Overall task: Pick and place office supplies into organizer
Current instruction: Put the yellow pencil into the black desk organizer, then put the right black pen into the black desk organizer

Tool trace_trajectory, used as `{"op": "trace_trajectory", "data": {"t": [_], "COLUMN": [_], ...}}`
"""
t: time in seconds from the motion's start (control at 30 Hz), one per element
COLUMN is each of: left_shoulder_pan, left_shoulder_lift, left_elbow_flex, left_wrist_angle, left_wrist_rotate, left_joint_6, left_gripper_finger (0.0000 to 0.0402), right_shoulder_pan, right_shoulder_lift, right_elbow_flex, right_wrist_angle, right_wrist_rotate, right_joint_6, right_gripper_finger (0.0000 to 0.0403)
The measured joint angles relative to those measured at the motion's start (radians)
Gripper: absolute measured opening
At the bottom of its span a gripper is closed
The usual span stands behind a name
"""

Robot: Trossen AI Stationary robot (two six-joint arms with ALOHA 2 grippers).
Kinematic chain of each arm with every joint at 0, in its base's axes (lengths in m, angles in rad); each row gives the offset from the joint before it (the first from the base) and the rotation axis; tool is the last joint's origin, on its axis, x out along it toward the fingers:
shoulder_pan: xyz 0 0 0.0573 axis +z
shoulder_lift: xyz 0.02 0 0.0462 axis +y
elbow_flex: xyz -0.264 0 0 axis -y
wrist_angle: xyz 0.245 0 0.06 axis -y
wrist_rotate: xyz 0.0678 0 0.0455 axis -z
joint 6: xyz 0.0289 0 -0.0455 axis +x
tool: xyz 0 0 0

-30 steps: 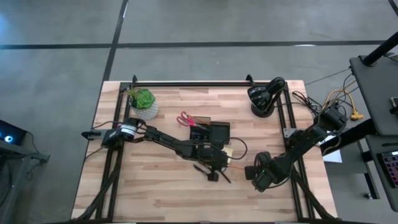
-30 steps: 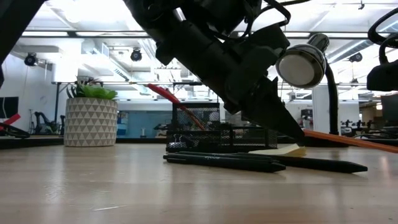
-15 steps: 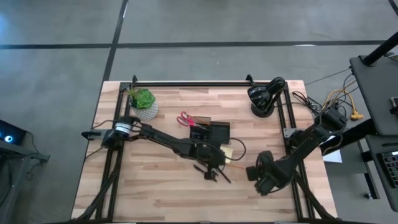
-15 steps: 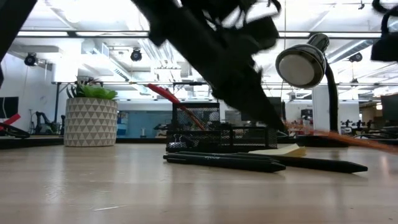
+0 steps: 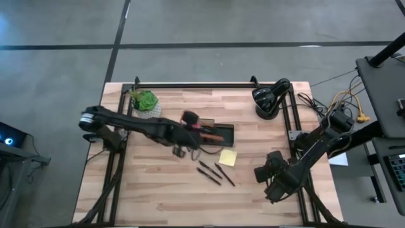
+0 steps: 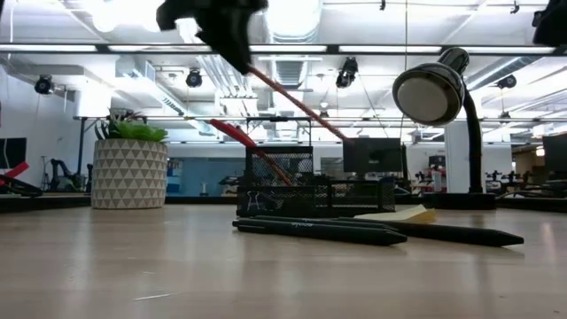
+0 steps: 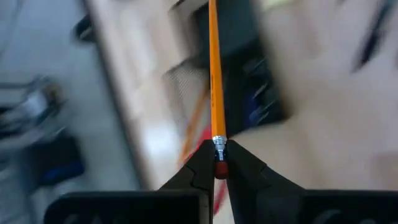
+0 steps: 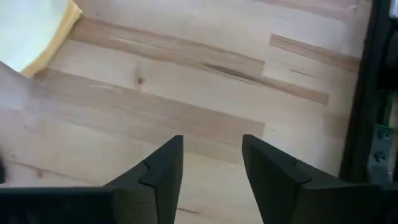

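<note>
Organizer [image 5: 218, 133] holds red-handled scissors [image 5: 193, 121] — possibly more, blurred.

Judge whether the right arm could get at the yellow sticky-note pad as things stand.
Probably yes: the right gripper is open and empty, the sticky-note pad lies bare on the table, only clear wood shows between them, and the left gripper is over the organizer.

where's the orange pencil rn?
The orange pencil is held by its eraser end in the left gripper, up off the table over the organizer at centre table in the high view, beside the potted plant.
</note>
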Motion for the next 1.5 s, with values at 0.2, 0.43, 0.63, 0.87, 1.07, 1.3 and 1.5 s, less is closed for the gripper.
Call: {"op": "trace_trajectory", "data": {"t": [0.2, 0.43, 0.63, 0.87, 1.07, 1.3, 1.5], "left_shoulder_pan": [0.031, 0.039, 0.044, 0.081, 0.104, 0.103, 0.098], "left_shoulder_lift": [-0.031, -0.022, 0.004, 0.101, 0.159, 0.157, 0.11], "left_elbow_flex": [0.057, 0.095, 0.074, 0.074, 0.076, 0.075, 0.093], "left_wrist_angle": [-0.226, -0.396, -0.349, -0.247, -0.248, -0.188, -0.178], "left_wrist_rotate": [-0.227, -0.216, -0.141, -0.121, -0.122, -0.175, -0.271], "left_joint_6": [-0.004, -0.002, 0.064, 0.177, 0.211, 0.203, 0.195], "left_gripper_finger": [0.0004, 0.0004, 0.0004, 0.0004, 0.0034, 0.0081, 0.0117], "right_shoulder_pan": [0.001, 0.001, 0.001, 0.001, 0.001, 0.001, 0.001], "right_shoulder_lift": [0.001, 0.0, 0.0, 0.0, 0.0, 0.0, 0.0], "right_elbow_flex": [-0.036, -0.059, -0.059, -0.059, -0.059, -0.06, -0.07], "right_wrist_angle": [0.059, 0.105, 0.107, 0.111, 0.131, 0.133, 0.135], "right_wrist_rotate": [0.0, 0.0, 0.0, 0.0, 0.0, 0.0, 0.002], "right_joint_6": [0.001, 0.004, 0.004, 0.004, 0.004, 0.004, 0.004], "right_gripper_finger": [0.015, 0.0139, 0.0132, 0.0134, 0.0128, 0.013, 0.0131]}}
